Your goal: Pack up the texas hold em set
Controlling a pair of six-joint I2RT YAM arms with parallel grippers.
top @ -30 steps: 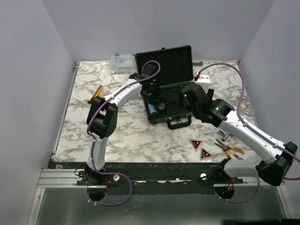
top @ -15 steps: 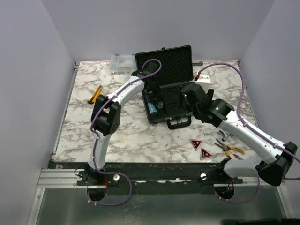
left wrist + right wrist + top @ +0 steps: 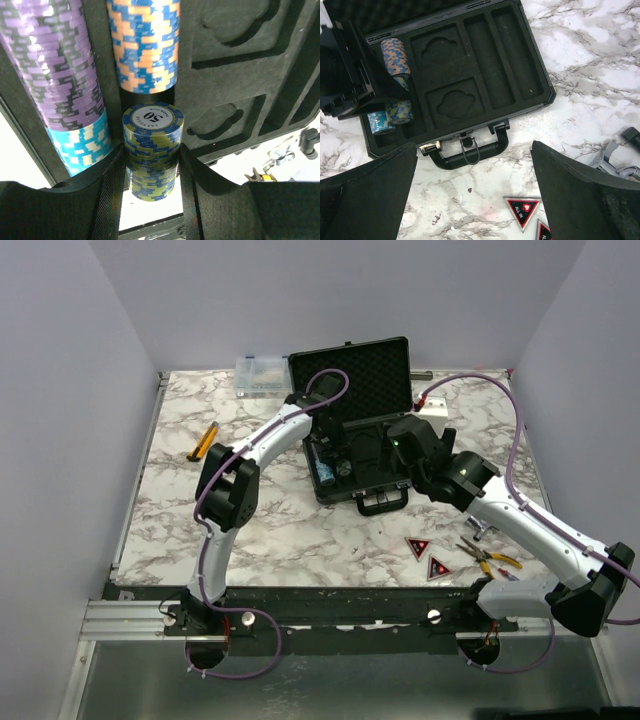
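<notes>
One blue-olive "50" chip stack [image 3: 153, 135], pinched by the left pincer [image 3: 151, 150], over the foam tray of the black briefcase [image 3: 510, 55]; right pincer [image 3: 473, 147] spread wide. One red-black triangle [image 3: 542, 232] is cut off by the frame.

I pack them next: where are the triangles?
Top view: the triangles lie on the table, right of centre, nearer than the case and just left of the pliers.

The left arm [image 3: 265, 437] and right arm [image 3: 535, 525] share white rounded links joined by bulky black joint housings [image 3: 225, 495]. A purple cable [image 3: 513, 445] loops along each, down to black base mounts [image 3: 205, 620]. A small green light [image 3: 396, 443] glows on the right wrist. The left fingers [image 3: 112, 200] are black, seemingly with a fine woven texture on their inner faces; the right fingers [image 3: 580, 195] are plain matte black.
</notes>
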